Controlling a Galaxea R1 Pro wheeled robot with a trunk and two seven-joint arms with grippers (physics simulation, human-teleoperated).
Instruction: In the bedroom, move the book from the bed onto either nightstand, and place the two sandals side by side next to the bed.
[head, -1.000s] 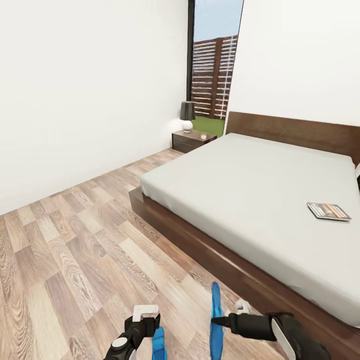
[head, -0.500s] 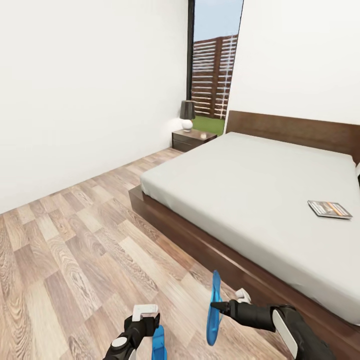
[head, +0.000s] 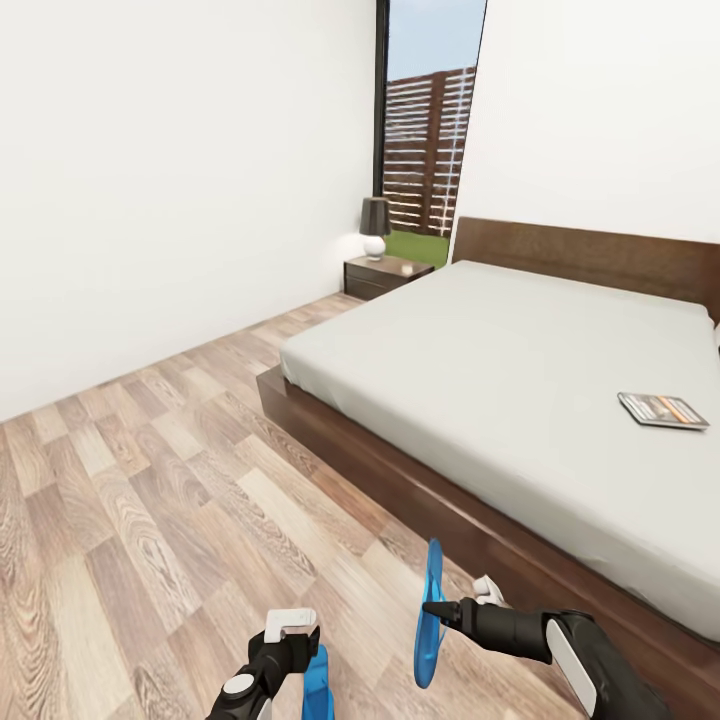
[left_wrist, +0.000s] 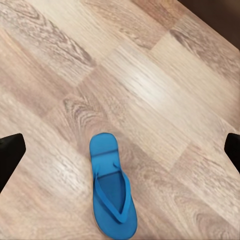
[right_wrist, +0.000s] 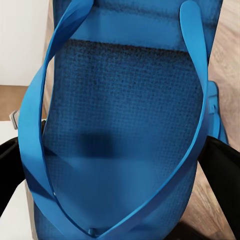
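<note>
I stand at the foot of the bed (head: 520, 370), on the bedroom's wood-plank floor (head: 150, 500). My right fingers (head: 432, 608) are clamped on one blue sandal (head: 430, 625), holding it on edge above the floor, just beside the bed's dark frame. In the right wrist view its textured sole and thong straps sit close between my fingers.

My left fingers (head: 290, 640) are spread wide and hold nothing. The second sandal (left_wrist: 112, 192) lies flat on the floor directly below them, straps up.

I judge these sandals light and bendy, likely foam or rubber: a pinch at the thin edge could let the sole flop or twist, so a firm hold across the middle, or under the straps, looks safest.

The book (head: 662, 410) lies flat on the mattress, well away towards the far side. It looks thin and light, best lifted by one edge. A nightstand (head: 385, 275) with a lamp (head: 374, 228) stands beside the headboard.
</note>
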